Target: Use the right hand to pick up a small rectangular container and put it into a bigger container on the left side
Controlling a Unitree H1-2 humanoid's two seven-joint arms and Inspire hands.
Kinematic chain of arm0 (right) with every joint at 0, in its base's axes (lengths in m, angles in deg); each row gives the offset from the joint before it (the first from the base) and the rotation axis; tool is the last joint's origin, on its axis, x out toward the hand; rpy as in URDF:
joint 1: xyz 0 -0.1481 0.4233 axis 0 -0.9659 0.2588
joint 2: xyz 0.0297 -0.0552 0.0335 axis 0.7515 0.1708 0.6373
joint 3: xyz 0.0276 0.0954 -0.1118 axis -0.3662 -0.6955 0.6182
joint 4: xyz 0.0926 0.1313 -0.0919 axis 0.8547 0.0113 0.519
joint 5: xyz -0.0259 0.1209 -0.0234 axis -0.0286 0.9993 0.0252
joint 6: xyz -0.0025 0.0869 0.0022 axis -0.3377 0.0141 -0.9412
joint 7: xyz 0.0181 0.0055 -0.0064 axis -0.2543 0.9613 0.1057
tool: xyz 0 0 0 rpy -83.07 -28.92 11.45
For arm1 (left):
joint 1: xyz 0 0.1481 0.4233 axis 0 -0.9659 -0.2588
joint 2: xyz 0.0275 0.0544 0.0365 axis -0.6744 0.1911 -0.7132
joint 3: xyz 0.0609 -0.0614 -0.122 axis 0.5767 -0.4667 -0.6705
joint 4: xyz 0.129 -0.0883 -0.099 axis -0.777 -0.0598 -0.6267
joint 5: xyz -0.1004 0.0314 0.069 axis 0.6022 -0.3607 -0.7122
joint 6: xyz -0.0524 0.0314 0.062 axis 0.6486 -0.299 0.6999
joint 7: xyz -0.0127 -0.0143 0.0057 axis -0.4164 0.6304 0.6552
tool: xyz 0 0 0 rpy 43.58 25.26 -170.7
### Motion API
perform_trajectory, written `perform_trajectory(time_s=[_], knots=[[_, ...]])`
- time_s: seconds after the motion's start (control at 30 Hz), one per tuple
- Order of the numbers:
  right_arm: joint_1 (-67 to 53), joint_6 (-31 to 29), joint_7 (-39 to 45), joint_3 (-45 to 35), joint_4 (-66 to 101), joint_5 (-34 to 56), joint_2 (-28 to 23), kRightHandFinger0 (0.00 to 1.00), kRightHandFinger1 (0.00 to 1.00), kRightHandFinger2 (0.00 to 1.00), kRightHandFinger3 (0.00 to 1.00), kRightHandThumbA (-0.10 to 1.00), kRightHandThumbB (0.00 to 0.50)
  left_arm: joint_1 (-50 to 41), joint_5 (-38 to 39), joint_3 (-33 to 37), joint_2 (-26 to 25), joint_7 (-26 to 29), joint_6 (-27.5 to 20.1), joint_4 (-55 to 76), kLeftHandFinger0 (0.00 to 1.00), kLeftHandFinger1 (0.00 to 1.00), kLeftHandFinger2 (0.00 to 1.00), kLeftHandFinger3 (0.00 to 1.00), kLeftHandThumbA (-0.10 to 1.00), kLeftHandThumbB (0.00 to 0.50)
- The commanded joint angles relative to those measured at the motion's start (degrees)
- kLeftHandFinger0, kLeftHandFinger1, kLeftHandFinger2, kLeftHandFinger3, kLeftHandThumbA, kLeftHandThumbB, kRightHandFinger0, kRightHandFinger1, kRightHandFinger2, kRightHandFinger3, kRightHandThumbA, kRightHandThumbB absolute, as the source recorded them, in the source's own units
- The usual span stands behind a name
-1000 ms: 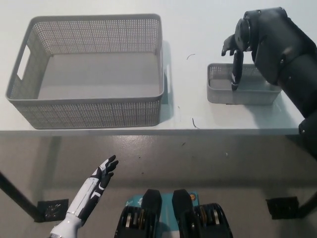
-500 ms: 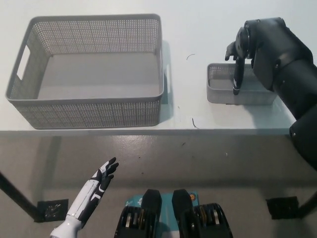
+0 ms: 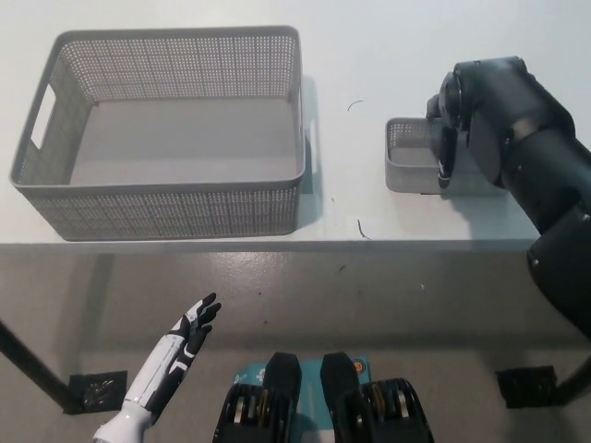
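My right hand has sunk lower over the small container than it was a moment ago, and my black forearm now covers most of that basket's right half, where before more of the rim showed. The small grey perforated container itself has not shifted; it sits on the white table, near the front edge, well to the right of the big container.

I can read no brand, label or writing on either basket or on the table; the only marks are two thin dark strands on the tabletop between the baskets.

My right hand hangs with its fingers pointing down over the small container's near rim, in front of its near wall. From this steep angle I cannot tell whether they are pressed on the wall or merely beside it, nor whether they are apart or together, since my wrist hides much of them.

The big container, also grey and perforated with a cut-out handle in its left end, stands on the left of the table, with nothing inside it.

My white left hand rests low, below the table edge at the lower left, fingers spread and holding nothing.
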Motion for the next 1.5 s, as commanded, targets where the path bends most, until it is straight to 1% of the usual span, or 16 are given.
perform_trajectory(time_s=[0.0, 0.13, 0.17, 0.2, 0.23, 0.27, 0.37, 0.43, 0.5, 0.57, 0.83, 0.97, 1.13, 1.27, 1.37, 1.47], knots=[[1.1, -2.3, -4.4, -1.2, -0.2, 0.1, 0.2, 1.00, 1.00, 1.00, 1.00, 1.00, 0.467, 0.7, 0.9, -0.5, -0.9, -0.8, -2.0, 1.4, 1.00, 1.00, 1.00, 1.00, 1.00, 0.276], [0.1, -3.4, -10.1, -3.7, 0.1, 1.7, -0.3, 1.00, 1.00, 1.00, 1.00, 1.00, 0.429, 0.6, 0.7, -0.5, -0.9, -0.7, -1.0, 2.0, 1.00, 1.00, 1.00, 1.00, 1.00, 0.303], [-0.3, -3.5, -13.2, -5.3, 0.3, 2.8, -0.5, 1.00, 1.00, 1.00, 1.00, 0.80, 0.307, 0.7, 0.6, -0.5, -0.9, -0.6, -1.2, 1.8, 1.00, 1.00, 1.00, 1.00, 1.00, 0.305], [-0.6, -4.7, -15.4, -6.0, 0.5, 3.0, -0.7, 0.80, 0.92, 1.00, 1.00, 0.74, 0.330, 0.7, 0.6, -0.5, -0.9, -0.6, -1.5, 1.7, 1.00, 1.00, 1.00, 1.00, 1.00, 0.305], [-1.0, -6.1, -17.3, -6.4, 0.7, 2.8, -0.9, 0.77, 0.92, 1.00, 1.00, 0.71, 0.330, 0.7, 0.6, -0.5, -0.9, -0.7, -1.6, 1.7, 1.00, 1.00, 1.00, 1.00, 1.00, 0.304], [-1.3, -6.6, -20.6, -5.8, 0.9, 1.7, -1.0, 1.00, 1.00, 1.00, 1.00, 0.64, 0.322, 0.8, 1.1, -0.5, -0.9, -0.9, -1.6, 1.6, 1.00, 1.00, 1.00, 1.00, 1.00, 0.297], [-1.9, -8.5, -26.6, -7.4, 1.3, 2.5, -1.4, 1.00, 0.99, 0.93, 0.96, 0.37, 0.254, 0.9, 0.5, -0.4, -1.0, -0.7, -1.9, 1.5, 1.00, 1.00, 1.00, 1.00, 1.00, 0.291], [-2.1, -9.4, -29.3, -8.3, 1.5, 2.8, -1.6, 0.42, 0.42, 0.46, 0.45, 0.13, 0.211, 0.9, 0.4, -0.4, -1.0, -0.6, -2.1, 1.4, 1.00, 1.00, 1.00, 1.00, 1.00, 0.285], [-2.1, -10.0, -30.2, -8.8, 1.5, 3.0, -1.7, 0.17, 0.26, 0.33, 0.34, 0.04, 0.194, 0.9, 0.3, -0.4, -1.0, -0.6, -2.1, 1.5, 1.00, 1.00, 1.00, 1.00, 1.00, 0.285], [-1.9, -11.0, -32.4, -9.2, 1.5, 3.0, -1.9, 0.09, 0.18, 0.27, 0.25, -0.10, 0.173, 1.6, 0.5, -0.5, -1.1, -0.7, -1.8, 1.1, 1.00, 1.00, 1.00, 1.00, 1.00, 0.289], [-1.3, -13.5, -34.8, -9.9, 1.5, 2.2, -3.2, 0.03, 0.13, 0.60, 0.80, -0.10, 0.210, 1.5, 0.9, -0.6, -1.1, -0.9, -1.7, 1.2, 1.00, 1.00, 1.00, 1.00, 1.00, 0.293], [0.5, -15.9, -36.1, -12.2, 1.4, 3.9, -4.9, 0.00, 0.07, 0.51, 0.32, -0.10, 0.191, 1.8, 1.1, -0.7, -1.2, -1.0, -2.3, 0.7, 1.00, 1.00, 1.00, 1.00, 1.00, 0.281], [4.7, -17.5, -37.6, -15.3, 2.3, 5.0, -7.3, 0.03, 0.37, 0.81, 0.92, -0.10, 0.162, 1.7, 0.8, -0.7, -1.3, -0.7, -2.0, 0.9, 1.00, 1.00, 1.00, 1.00, 1.00, 0.291], [7.8, -19.1, -38.3, -18.4, 3.0, 6.5, -9.3, 0.01, 0.46, 0.83, 0.83, -0.10, 0.163, 1.7, 0.5, -0.7, -1.3, -0.6, -1.8, 1.0, 1.00, 1.00, 1.00, 1.00, 1.00, 0.292], [10.3, -19.7, -38.4, -21.0, 5.6, 7.8, -10.8, 0.09, 0.57, 0.92, 0.98, -0.10, 0.161, 1.5, 0.6, -0.7, -1.2, -0.5, -1.5, 1.2, 1.00, 1.00, 1.00, 1.00, 1.00, 0.302], [12.0, -21.1, -37.0, -23.0, 8.4, 8.9, -11.6, 0.04, 0.51, 0.83, 0.90, -0.10, 0.164, 1.5, 0.2, -0.7, -1.3, -0.4, -1.1, 1.5, 1.00, 1.00, 1.00, 1.00, 1.00, 0.289]])
